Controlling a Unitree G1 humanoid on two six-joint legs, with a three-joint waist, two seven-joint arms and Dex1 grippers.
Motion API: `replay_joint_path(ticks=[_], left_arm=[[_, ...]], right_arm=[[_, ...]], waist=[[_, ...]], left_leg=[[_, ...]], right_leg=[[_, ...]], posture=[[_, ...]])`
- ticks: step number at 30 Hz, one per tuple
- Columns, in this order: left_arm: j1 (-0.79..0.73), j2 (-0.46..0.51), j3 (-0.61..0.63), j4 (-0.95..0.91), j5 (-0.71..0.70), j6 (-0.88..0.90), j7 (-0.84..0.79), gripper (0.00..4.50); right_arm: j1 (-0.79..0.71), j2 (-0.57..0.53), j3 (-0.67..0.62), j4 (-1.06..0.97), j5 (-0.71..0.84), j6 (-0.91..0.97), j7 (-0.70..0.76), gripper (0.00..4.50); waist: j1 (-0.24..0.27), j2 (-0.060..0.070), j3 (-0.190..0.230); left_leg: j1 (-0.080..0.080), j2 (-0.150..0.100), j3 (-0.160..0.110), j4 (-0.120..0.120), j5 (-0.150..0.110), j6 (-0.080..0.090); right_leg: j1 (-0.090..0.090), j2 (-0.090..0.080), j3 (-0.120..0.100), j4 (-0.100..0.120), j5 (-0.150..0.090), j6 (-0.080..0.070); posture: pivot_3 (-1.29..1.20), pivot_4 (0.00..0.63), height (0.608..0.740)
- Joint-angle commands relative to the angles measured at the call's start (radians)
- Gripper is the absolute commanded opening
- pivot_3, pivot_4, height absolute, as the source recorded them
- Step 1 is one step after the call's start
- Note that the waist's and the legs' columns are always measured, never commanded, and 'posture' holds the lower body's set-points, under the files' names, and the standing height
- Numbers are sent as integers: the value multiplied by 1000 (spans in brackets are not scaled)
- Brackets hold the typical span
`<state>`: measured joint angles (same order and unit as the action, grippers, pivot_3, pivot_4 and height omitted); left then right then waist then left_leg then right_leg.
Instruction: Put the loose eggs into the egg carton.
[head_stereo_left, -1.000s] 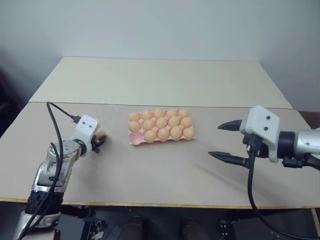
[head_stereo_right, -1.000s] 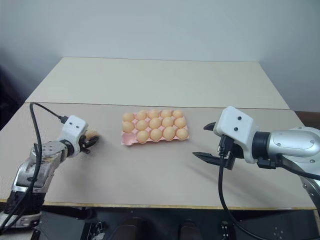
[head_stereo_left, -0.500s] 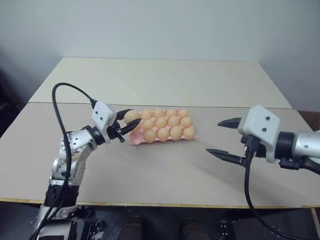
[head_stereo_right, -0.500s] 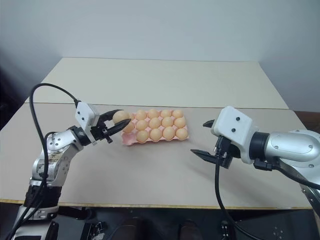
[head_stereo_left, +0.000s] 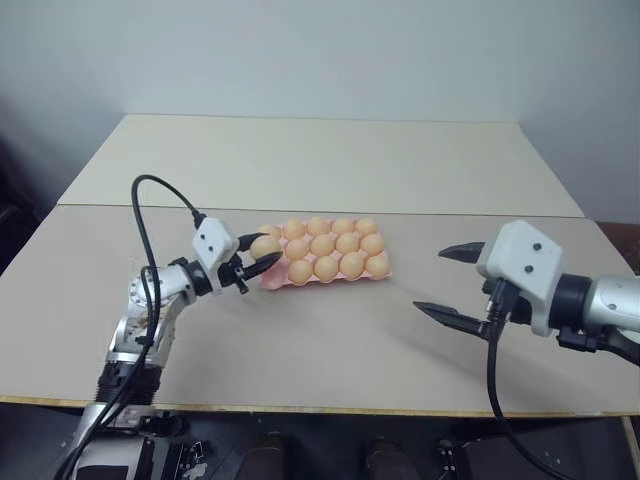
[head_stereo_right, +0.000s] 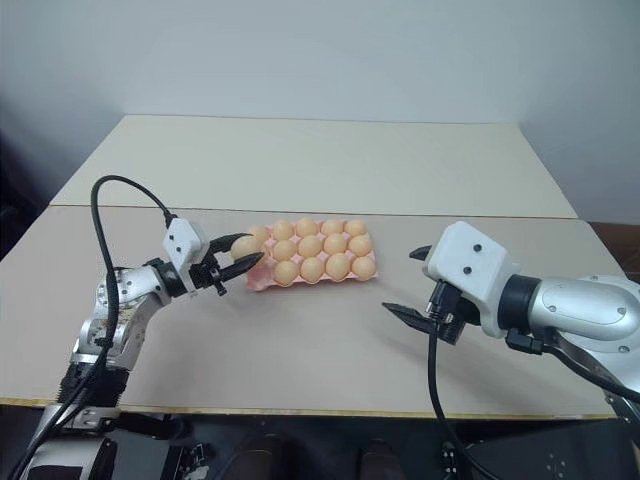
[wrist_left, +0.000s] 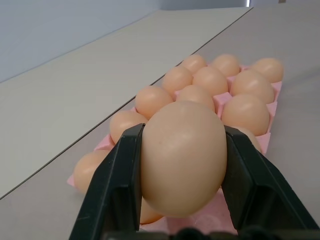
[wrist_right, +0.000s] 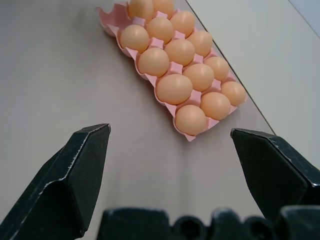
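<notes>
The pink egg carton (head_stereo_left: 274, 282) lies mid-table with several tan eggs (head_stereo_left: 323, 245) in its cups. My left gripper (head_stereo_left: 262, 250) is shut on one loose egg (head_stereo_left: 265, 246) and holds it level at the carton's left end, just above the tray. The left wrist view shows that egg (wrist_left: 182, 160) clamped between both black fingers (wrist_left: 117, 185), with the filled cups beyond it. In the right wrist view the cup at the carton's corner (wrist_right: 107, 21) shows bare pink. My right gripper (head_stereo_left: 428, 280) hangs open to the right of the carton, apart from it, holding nothing.
The carton rests on the near tabletop (head_stereo_left: 330, 350), and a second tabletop (head_stereo_left: 320, 160) adjoins it behind along a seam. A black cable (head_stereo_left: 150, 200) loops over my left arm. A pale wall stands behind the tables.
My left gripper has carried the egg up off the table at the left and rightward to the carton's left end, turning level. The right gripper has stayed put and open.
</notes>
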<state>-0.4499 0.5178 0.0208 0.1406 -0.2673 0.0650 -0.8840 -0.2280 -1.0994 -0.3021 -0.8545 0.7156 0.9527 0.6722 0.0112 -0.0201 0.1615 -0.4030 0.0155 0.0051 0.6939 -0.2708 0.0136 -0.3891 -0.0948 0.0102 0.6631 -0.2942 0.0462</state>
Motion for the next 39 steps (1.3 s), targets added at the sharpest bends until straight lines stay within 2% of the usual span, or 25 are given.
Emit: replay_joint_path(ticks=[1,5,11,15,17,20,27,34,39], left_arm=[[-32,-2,-12,28,24,-62,-12,2824],[-56,-24,-19,85,55,-117,10,4047],[-75,-28,25,86,1,-109,-5,4047],[-77,4,97,48,-57,-56,10,4047],[-47,53,137,-13,-107,-6,-23,4047],[11,132,190,-95,-166,56,-64,4047],[272,371,371,-298,-268,181,-203,4047],[479,476,578,-413,-358,299,-282,4047],[570,513,677,-469,-376,369,-306,4047]], right_arm=[[-3,-6,-52,-17,9,3,-13,4500],[-3,-7,-60,-17,18,8,-17,4500],[1,-10,-72,-18,24,15,-15,4500],[-1,-10,-72,-19,27,13,-14,4500],[-1,-12,-73,-17,27,10,-8,4500],[-2,-16,-73,-10,25,3,3,4500],[-7,-49,-77,52,23,-41,98,4500],[26,-116,-170,149,65,-101,340,4500],[62,-132,-203,187,49,-134,417,4500]], waist=[[0,0,0],[0,0,0],[0,0,0],[-2,0,0],[-5,0,0],[-13,0,0],[-21,0,0],[-15,0,0],[-14,0,0]], left_leg=[[0,0,0,0,0,0],[0,0,0,0,0,0],[0,0,0,0,0,0],[0,0,0,0,0,0],[0,1,0,0,0,0],[0,1,0,0,0,0],[2,3,0,-1,0,0],[3,3,0,-2,0,0],[4,3,1,-3,0,0]], right_leg=[[0,0,0,0,0,0],[0,0,0,0,0,0],[0,0,0,0,0,0],[0,0,0,0,0,0],[0,1,0,0,0,0],[0,1,1,0,0,0],[0,0,1,0,0,0],[1,0,1,-1,0,0],[2,0,1,-1,0,0]], posture=[[0,150,740],[0,150,740],[0,150,740],[0,150,740],[0,150,740],[0,150,740],[0,150,740],[0,150,740],[0,150,740]])
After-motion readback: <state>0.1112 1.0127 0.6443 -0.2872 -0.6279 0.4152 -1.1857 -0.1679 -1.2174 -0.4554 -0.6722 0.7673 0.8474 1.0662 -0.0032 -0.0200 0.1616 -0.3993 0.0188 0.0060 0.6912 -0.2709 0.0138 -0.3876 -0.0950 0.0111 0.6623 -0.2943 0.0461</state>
